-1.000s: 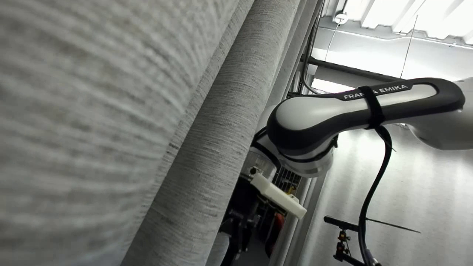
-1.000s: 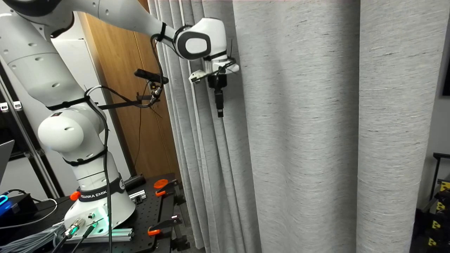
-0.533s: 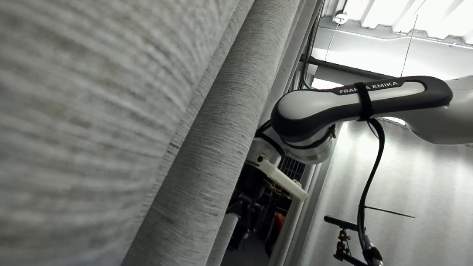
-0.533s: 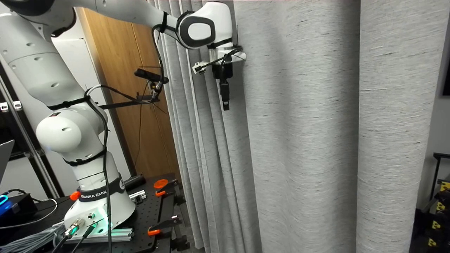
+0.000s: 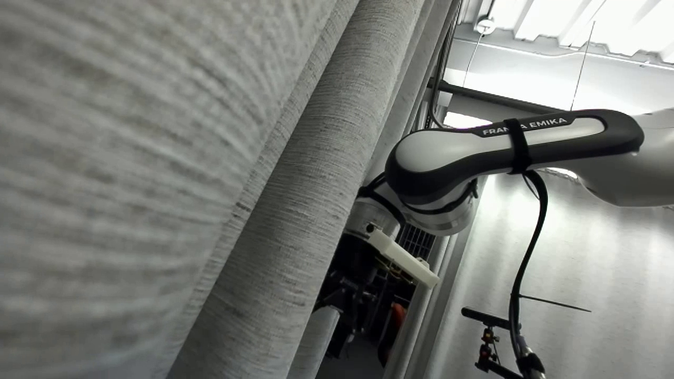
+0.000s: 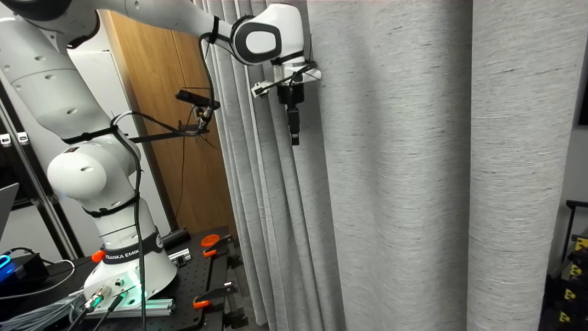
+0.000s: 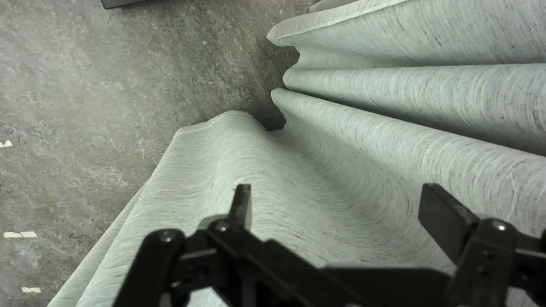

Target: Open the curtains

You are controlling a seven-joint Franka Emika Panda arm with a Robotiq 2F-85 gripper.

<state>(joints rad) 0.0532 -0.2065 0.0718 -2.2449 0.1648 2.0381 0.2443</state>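
At the far left of an exterior view the arm (image 6: 115,174) stands on a black perforated counter (image 6: 190,271). Next comes a tall wooden cabinet (image 6: 147,82), and beside it the curtains (image 6: 399,161) begin: slim, close-packed folds first, then broad soft panels running nearly to the right edge, where a strip of wall (image 6: 579,161) and some dark gear with yellow patches (image 6: 573,278) show. As I read it, little of the opening is done: the cloth spans most of that view, and the tight folds on the left may simply be how it hangs. Gripping the cloth and drawing it aside look to be what is left.

The pincer (image 7: 337,187) points down in front of the curtains, about where the slim folds give way to the broad panels. In the wrist view, going left to right, floor (image 7: 106,94) comes first, then a dark finger (image 7: 242,204), then a wide gap with fabric showing beyond it, then the opposite finger (image 7: 443,221). The jaws stand well apart, with nothing clamped between them as far as I can see; whether either fingertip brushes the cloth, I cannot tell
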